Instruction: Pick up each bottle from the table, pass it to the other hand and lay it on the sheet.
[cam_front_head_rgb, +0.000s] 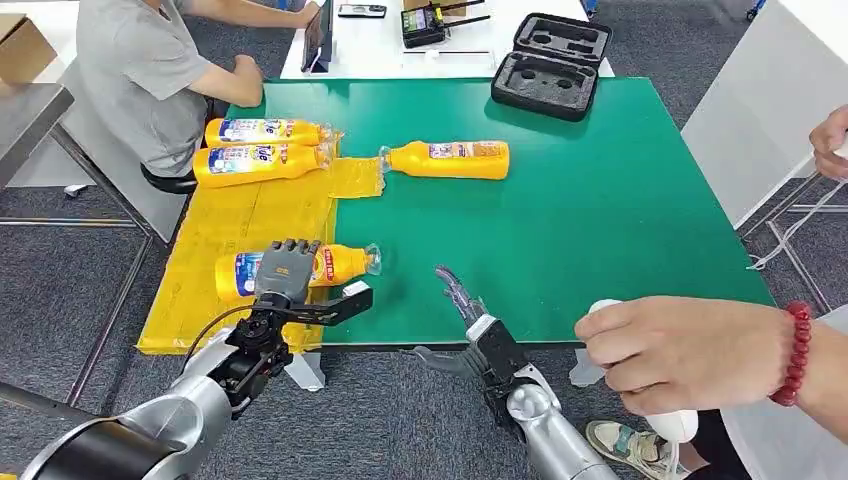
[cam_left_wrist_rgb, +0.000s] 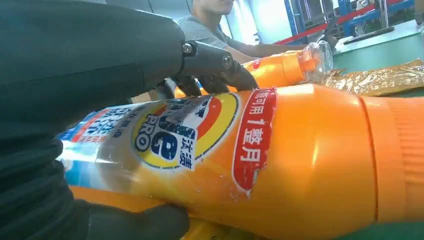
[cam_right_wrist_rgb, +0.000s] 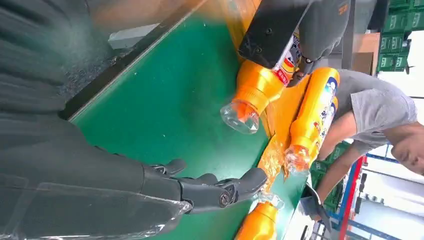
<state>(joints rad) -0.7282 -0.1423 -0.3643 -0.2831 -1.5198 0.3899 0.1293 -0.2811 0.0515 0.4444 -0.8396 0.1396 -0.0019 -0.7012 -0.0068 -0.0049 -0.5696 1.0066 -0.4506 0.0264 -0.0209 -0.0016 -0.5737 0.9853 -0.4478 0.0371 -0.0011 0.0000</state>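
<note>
On the left of the green table (cam_front_head_rgb: 620, 200) lies a yellow crinkled sheet (cam_front_head_rgb: 240, 225). At its far end, two orange bottles (cam_front_head_rgb: 262, 150) lie side by side on the sheet, clear caps pointing right, beside a seated person in a grey shirt (cam_front_head_rgb: 140, 70). Nearer the robot, a third orange bottle (cam_front_head_rgb: 340, 263) lies on its side across the sheet's right edge, its clear cap over the green. The left hand (cam_front_head_rgb: 285, 272) is clamped on this bottle from above, fingers wrapped over the blue and yellow label; the left wrist view shows the thumb under the bottle's body. Toward the middle of the table, a fourth orange bottle (cam_front_head_rgb: 450, 159) lies on the green, its cap just touching the sheet's corner. Next, the right hand (cam_front_head_rgb: 462, 298) hovers over the near table edge, fingers apart and stretched forward, holding nothing. Behind, a black foam-lined case (cam_front_head_rgb: 550, 65) sits open. At the far right, a person's hand (cam_front_head_rgb: 680, 350) with a red bead bracelet holds a white controller.
</note>
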